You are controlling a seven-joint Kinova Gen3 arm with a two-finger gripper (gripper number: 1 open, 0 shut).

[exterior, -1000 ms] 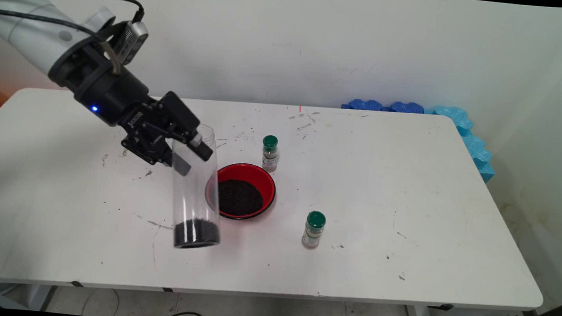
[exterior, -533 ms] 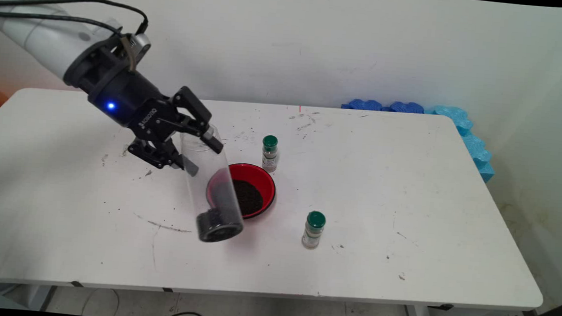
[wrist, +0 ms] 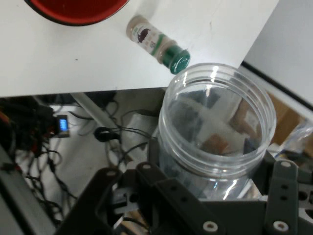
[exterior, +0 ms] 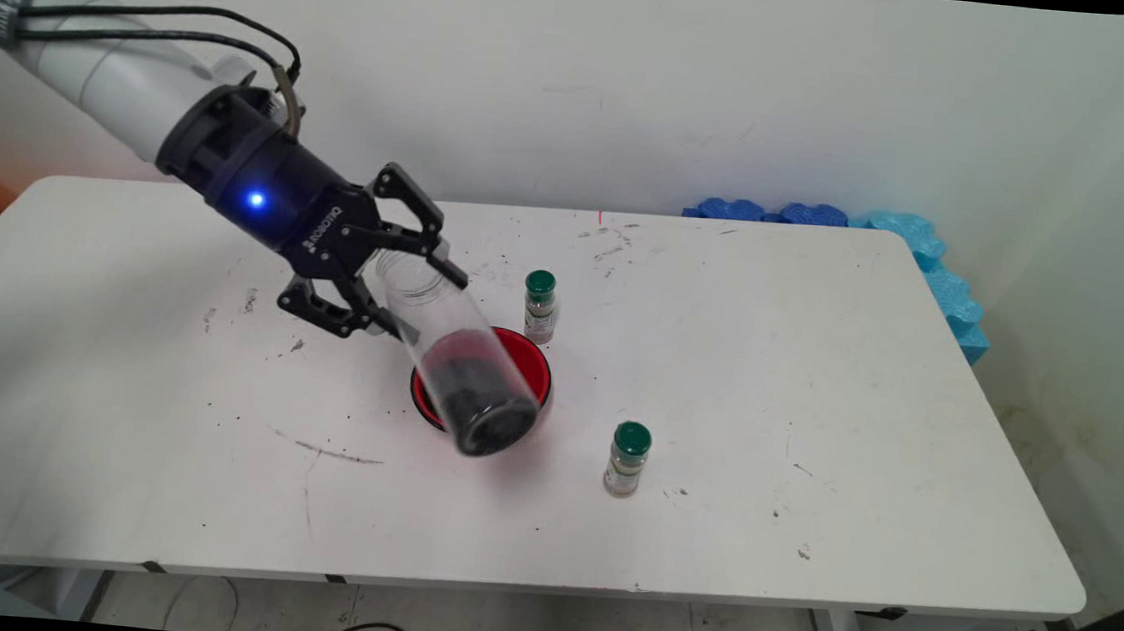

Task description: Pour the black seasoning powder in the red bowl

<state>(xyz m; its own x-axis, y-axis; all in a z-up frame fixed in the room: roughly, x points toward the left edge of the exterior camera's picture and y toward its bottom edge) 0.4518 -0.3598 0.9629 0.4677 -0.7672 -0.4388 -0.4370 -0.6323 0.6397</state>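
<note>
A: What does the pincer have?

B: A clear jar. Its two fingers are clamped on the jar near the open mouth, one on each side. The jar is tilted, its closed end slanting down toward the near right, with dark grains gathered in that low end.

A: And where is the jar against the rest?

B: Its lower end hangs over a red bowl on the worktop, hiding most of the bowl in the main view. I cannot tell whether jar and bowl touch. In the hand view the jar's mouth opens toward the camera, the black linkage rising around it from below.

A: The arm's pose?

B: It comes in from the upper left, slanting down to the right, black cables looped above it. A blue light glows on the wrist.

A: Counts?

B: One jar, one bowl, two small bottles with green caps. One bottle stands upright just behind the bowl; the other bottle stands upright to the bowl's near right, apart from it. In the hand view one capped bottle shows between the bowl's rim and the jar's mouth.

A: Anything behind?

B: Blue foam pieces against the wall at the worktop's far right corner.
</note>
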